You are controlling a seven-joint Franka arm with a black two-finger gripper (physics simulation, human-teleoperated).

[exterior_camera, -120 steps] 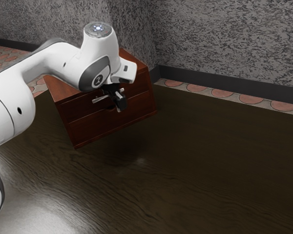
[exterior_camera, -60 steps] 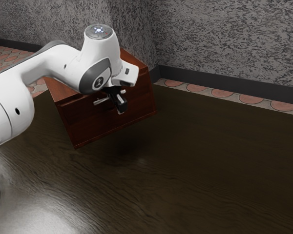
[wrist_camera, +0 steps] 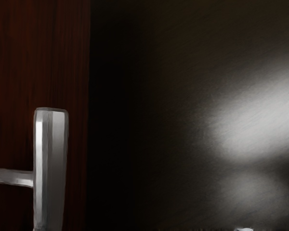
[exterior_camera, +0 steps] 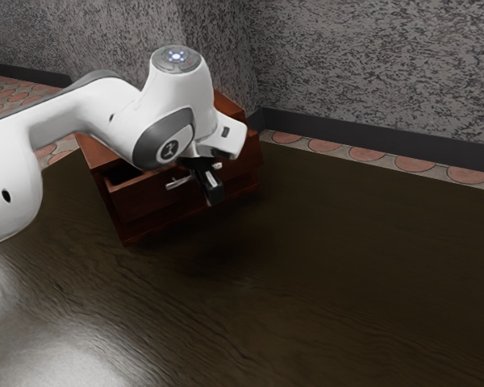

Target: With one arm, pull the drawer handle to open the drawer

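Dark table; gripper at handle, drawer ajar.

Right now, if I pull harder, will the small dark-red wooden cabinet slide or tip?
Probably slides rather than tips: the dark-red wooden cabinet sits low and wide on the glossy dark table. Its top drawer is part-open, so it likely runs freely. The silver bar handle looks rigid.
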